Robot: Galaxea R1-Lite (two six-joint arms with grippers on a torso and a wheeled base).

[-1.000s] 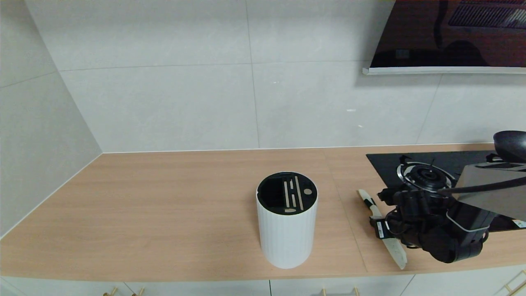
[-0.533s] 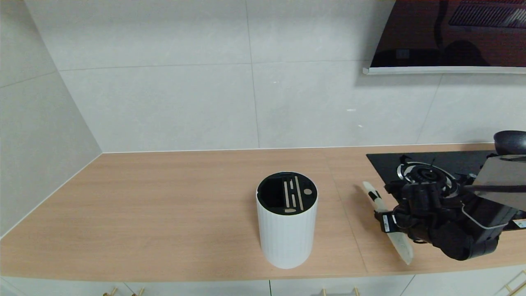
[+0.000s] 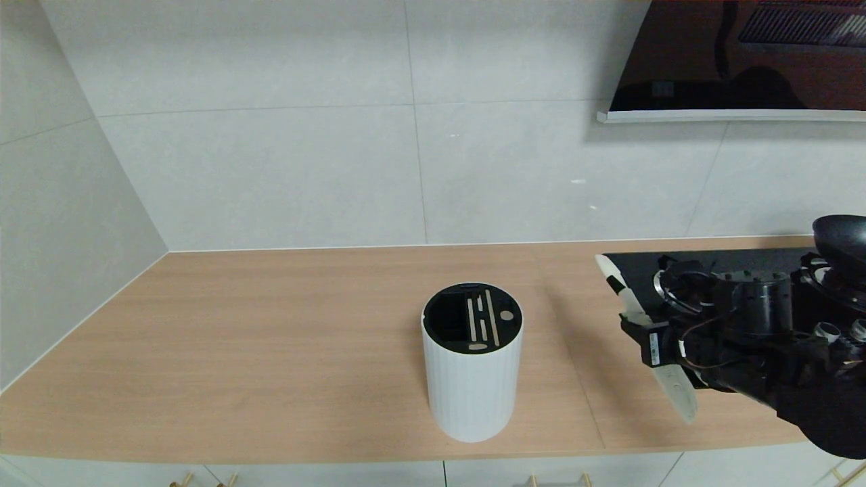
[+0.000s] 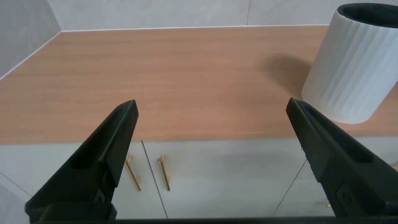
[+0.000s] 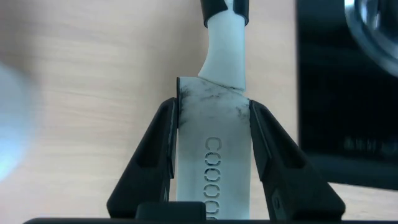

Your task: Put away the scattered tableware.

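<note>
1. A kitchen wall of large pale grey tiles (image 3: 270, 169) rises behind the white holder and wraps round into a corner far to the holder's left.
2. A light wooden countertop (image 3: 270, 352) carries the holder, which stands near the front edge.
3. A glossy dark range hood (image 3: 737, 61) hangs on the wall, high above and to the right of the holder.
4. A black glass hob (image 3: 636, 267) with a round gas burner is set into the counter to the right of the holder, well apart from it.
5. The white holder (image 3: 472, 385) is a tall ribbed cylinder standing upright. Its black top has one large opening and several narrow slots.
6. The right gripper (image 3: 653, 343) is to the right of the holder, over the seam between wood and hob. Its jaws are clamped on the long edges of a knife blade.
7. The left gripper (image 4: 211, 112) hangs in front of the counter edge, on the near side of the holder and higher than the countertop. Its jaws are spread wide with nothing between them.
8. The knife (image 5: 214, 134) is pale, with a black-and-white handle. It lies tilted in the right gripper, handle pointing away toward the wall and blade tip toward the counter's front edge. Its shadow falls on the wood between it and the holder.
9. A dark rounded pot (image 3: 841, 237) sits on the hob, farthest right of the holder.
10. Small brass handles (image 4: 163, 172) show on the white cabinet doors below the holder.
</note>
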